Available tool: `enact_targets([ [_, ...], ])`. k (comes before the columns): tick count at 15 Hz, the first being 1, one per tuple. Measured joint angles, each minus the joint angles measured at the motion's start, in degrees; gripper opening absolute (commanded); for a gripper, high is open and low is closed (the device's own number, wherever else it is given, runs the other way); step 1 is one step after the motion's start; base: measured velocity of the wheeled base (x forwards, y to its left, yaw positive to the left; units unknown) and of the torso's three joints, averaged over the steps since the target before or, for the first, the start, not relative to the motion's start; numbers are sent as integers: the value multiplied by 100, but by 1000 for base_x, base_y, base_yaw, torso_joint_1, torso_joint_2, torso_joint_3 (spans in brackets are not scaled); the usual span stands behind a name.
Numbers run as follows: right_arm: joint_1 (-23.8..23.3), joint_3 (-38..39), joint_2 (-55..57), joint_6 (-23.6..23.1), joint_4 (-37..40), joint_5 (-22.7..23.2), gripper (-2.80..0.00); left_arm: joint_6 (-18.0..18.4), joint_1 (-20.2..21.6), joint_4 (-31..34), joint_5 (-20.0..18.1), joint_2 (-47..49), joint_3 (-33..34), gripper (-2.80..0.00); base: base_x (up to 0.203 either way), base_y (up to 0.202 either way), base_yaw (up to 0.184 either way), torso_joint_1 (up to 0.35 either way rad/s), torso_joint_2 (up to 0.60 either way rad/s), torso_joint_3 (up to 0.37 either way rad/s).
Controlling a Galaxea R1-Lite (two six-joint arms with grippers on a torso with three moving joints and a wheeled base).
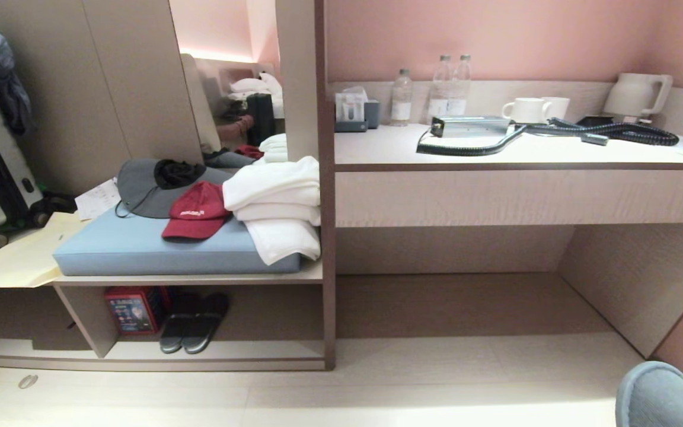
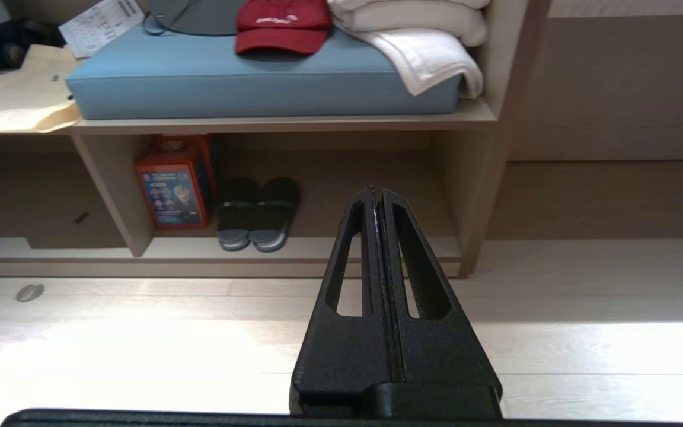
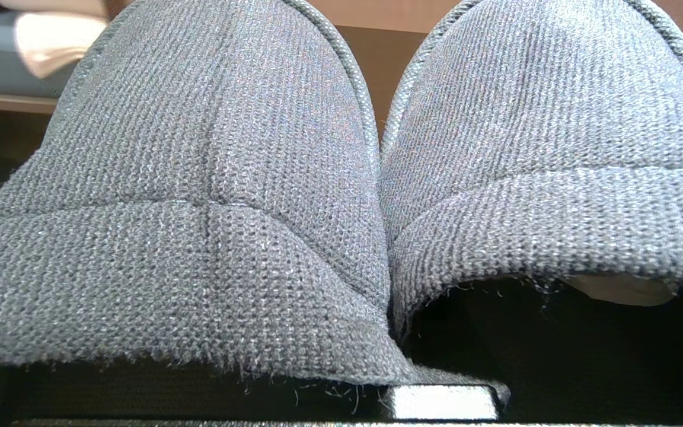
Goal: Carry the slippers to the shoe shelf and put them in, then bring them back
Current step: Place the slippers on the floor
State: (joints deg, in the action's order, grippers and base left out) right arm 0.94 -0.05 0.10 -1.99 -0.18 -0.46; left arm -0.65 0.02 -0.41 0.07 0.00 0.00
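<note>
The slippers (image 1: pixel 661 394) are showing at the lower right corner of the head view, off the floor (image 1: pixel 377 391) and well apart from the shoe shelf (image 1: pixel 199 279); they are a rounded, closed-toe pair in grey-blue knitted cloth with a piped edge, lying side by side and touching along their inner edges (image 3: pixel 211 196). The right claw is sitting hidden beneath them, closed and gripping the pair. The left claw (image 2: pixel 377 193) is hanging above the pale floorboards, empty, its two black slotted fingers pressing flat together.

Inside the beige wood-grain shelf a second pair – flat dark slides (image 1: pixel 193 323) with grey soles – is standing beside a red box (image 1: pixel 135 309); the box is carrying a colourful printed label, too small to read. On the board above, a blue padded cushion (image 1: pixel 140 252) is bearing a red cap (image 1: pixel 194 212) with white lettering that cannot be made out, a grey brimmed hat (image 1: pixel 143 190) and folded white towels (image 1: pixel 276 201).

On the surface (image 1: pixel 495 155) to the right, clear bottles (image 1: pixel 401 98), white mugs (image 1: pixel 525 110) and a pale kettle (image 1: pixel 635 95) are standing – a black ribbed hose (image 1: pixel 555 133) is curling in front of them.
</note>
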Motion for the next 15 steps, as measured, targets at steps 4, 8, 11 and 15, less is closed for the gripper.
enact_targets([
  [4,0,5,0,1,-2,-6,-280,3,0,-2,0,0,0,-280,0,-196,2,4,2,2],
  [8,0,5,0,1,-3,-5,-280,1,0,-2,-1,0,0,-280,0,-195,3,3,3,4],
  [11,0,5,0,7,-4,-6,-280,3,-2,0,0,0,0,-280,0,-197,3,3,5,0],
  [15,0,5,0,10,-4,-6,-280,1,2,0,0,0,0,-280,0,-194,2,0,2,3],
])
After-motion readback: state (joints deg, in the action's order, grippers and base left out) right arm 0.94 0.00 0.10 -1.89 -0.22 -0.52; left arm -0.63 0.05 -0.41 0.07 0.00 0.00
